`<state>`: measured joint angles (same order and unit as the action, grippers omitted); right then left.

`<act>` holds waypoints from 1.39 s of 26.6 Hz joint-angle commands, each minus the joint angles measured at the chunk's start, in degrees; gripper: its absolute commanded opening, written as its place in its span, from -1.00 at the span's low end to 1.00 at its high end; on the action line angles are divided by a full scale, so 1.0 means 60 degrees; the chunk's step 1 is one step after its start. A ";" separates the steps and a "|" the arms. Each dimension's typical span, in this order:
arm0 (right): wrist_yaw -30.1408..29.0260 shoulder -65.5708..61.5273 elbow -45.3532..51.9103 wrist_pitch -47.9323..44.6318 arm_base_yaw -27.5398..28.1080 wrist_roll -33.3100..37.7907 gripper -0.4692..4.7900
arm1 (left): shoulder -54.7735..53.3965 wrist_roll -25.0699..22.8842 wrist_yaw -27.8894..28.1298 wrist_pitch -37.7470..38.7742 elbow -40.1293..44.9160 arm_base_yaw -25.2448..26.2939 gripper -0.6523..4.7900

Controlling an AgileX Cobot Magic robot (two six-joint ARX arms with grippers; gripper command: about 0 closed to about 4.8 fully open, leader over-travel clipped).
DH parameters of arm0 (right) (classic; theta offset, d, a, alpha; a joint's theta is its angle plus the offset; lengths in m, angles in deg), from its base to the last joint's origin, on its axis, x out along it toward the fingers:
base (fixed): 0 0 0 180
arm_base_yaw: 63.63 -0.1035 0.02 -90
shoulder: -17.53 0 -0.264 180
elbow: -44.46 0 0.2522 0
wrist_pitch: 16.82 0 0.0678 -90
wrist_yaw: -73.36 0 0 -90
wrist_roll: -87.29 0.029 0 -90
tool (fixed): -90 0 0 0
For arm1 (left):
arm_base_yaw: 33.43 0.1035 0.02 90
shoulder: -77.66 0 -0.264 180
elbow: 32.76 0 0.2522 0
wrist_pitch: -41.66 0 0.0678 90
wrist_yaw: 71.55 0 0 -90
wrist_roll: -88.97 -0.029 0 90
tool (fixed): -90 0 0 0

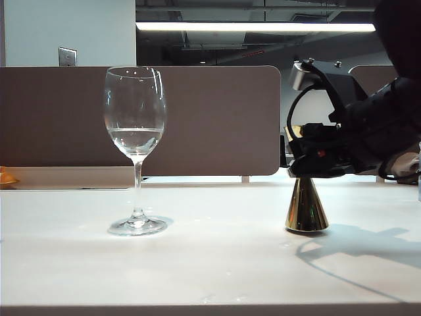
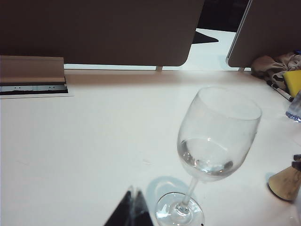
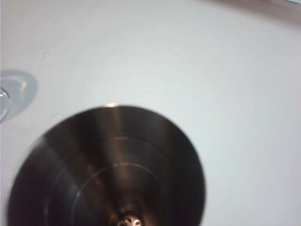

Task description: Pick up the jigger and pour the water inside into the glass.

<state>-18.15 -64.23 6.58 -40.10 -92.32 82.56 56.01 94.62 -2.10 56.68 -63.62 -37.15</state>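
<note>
The glass (image 1: pixel 136 125) stands upright on the left of the white table (image 1: pixel 217 263), with water (image 1: pixel 135 139) low in its bowl. On the right the gold jigger (image 1: pixel 306 209) is upright, its lower cone's base at the table top. My right gripper (image 1: pixel 308 168) is at its waist. The right wrist view looks straight down the jigger's dark cone (image 3: pixel 113 169), and the fingers are hidden there. My left gripper (image 2: pixel 134 193) hovers above the table, its tips together and holding nothing. The jigger (image 2: pixel 286 183) shows at that view's edge.
A brown divider panel (image 1: pixel 210 118) runs along the table's far edge. An orange thing (image 1: pixel 6 176) lies at the far left. A crumpled cloth (image 2: pixel 273 66), a yellow thing (image 2: pixel 294 82) and a clear bottle (image 2: pixel 295 108) sit beyond the jigger.
</note>
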 commanded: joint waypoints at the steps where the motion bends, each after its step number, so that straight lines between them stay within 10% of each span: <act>1: -0.0029 -0.0022 -0.0051 -0.0499 -0.0011 0.0055 -0.63 | 0.0000 0.0069 -0.0007 -0.0117 -0.0036 0.0004 -0.76; 15: -0.0204 -0.0433 -0.0051 -0.0590 -0.0011 0.0080 -0.61 | 0.0004 0.0069 -0.0004 -0.0120 -0.0036 0.0004 -0.76; 21: -0.0200 -0.0430 -0.0051 -0.0692 -0.0011 0.0080 0.24 | 0.0011 0.0066 -0.0007 -0.0215 -0.0044 0.0004 -0.76; 37: 0.0514 0.2051 -0.0040 0.1840 -0.0025 0.0113 0.39 | 0.0954 0.0102 -0.0648 -0.0474 -0.0102 -0.0004 -0.77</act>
<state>-15.20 -53.85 6.55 -32.34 -92.43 83.15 60.34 95.04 -5.53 54.05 -63.78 -37.15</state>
